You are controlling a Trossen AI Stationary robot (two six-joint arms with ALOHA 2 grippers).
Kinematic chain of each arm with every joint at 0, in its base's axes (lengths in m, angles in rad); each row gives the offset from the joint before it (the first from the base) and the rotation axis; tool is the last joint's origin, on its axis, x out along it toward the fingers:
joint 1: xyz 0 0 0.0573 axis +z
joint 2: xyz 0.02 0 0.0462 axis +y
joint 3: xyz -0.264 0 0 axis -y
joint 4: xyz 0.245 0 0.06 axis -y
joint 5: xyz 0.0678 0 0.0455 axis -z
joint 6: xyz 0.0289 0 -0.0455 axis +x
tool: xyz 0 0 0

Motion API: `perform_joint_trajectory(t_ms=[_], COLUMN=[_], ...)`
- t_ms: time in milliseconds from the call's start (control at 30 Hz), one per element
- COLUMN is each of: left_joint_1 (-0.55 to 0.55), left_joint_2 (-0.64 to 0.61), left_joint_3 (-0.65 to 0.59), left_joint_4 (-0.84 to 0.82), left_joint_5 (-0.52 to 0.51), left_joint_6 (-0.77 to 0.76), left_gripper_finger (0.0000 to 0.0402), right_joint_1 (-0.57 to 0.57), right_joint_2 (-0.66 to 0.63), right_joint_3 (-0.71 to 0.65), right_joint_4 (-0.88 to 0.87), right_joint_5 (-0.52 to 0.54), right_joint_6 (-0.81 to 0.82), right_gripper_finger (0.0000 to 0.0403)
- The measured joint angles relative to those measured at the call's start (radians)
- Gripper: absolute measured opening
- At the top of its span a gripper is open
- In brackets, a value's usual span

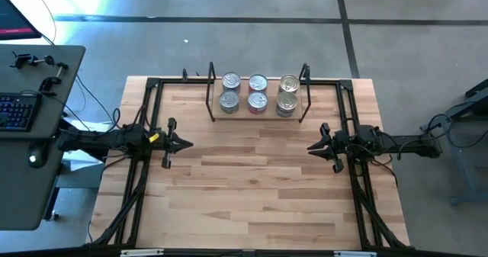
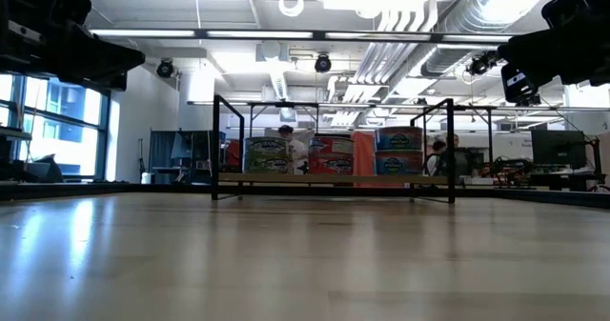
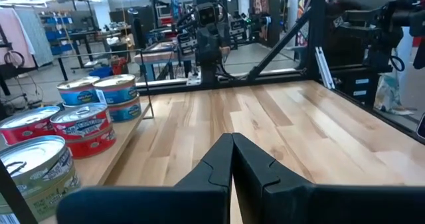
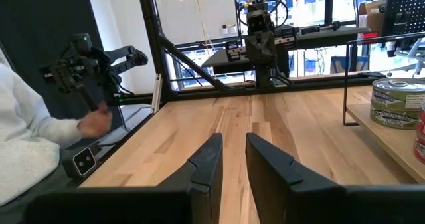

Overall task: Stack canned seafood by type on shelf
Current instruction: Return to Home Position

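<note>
One shelf (image 1: 238, 117) shows six can lids (image 1: 258, 82); left end effector (image 1: 185, 143) pressed together, right end effector (image 1: 311, 146) parted.

One camera hangs overhead, looking straight down on the whole table (image 1: 252, 203). Another sits at board level, facing the distant shelf (image 2: 334, 178) mid-frame. The left wrist camera skims the wood toward the right arm (image 3: 207, 31), and the right wrist camera toward the left arm (image 4: 259, 38). Both catch cans (image 3: 83, 121) at a frame edge.
</note>
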Motion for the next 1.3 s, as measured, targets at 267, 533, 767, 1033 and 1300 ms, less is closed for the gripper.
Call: perform_joint_trajectory(t_ms=[267, 533, 767, 1033, 1300], left_joint_1=[0.000, 0.000, 0.000, 0.000, 0.000], left_joint_2=[0.000, 0.000, 0.000, 0.000, 0.000], left_joint_3=[0.000, 0.000, 0.000, 0.000, 0.000], left_joint_4=[0.000, 0.000, 0.000, 0.000, 0.000], left_joint_5=[-0.002, -0.002, -0.002, -0.002, -0.002], left_joint_6=[-0.002, -0.002, -0.001, -0.001, -0.001], left_gripper_finger=[0.0000, 0.0000, 0.0000, 0.0000, 0.0000], right_joint_1=[0.000, 0.000, 0.000, 0.000, 0.000], right_joint_2=[0.000, 0.000, 0.000, 0.000, 0.000], right_joint_3=[0.000, 0.001, 0.001, 0.002, 0.002], right_joint_4=[0.000, 0.000, 0.000, -0.013, -0.022], right_joint_5=[0.000, 0.000, 0.000, 0.071, 0.186], right_joint_6=[0.000, 0.000, 0.000, -0.062, -0.225], right_gripper_finger=[0.0055, 0.0055, 0.0055, 0.0055, 0.0055])
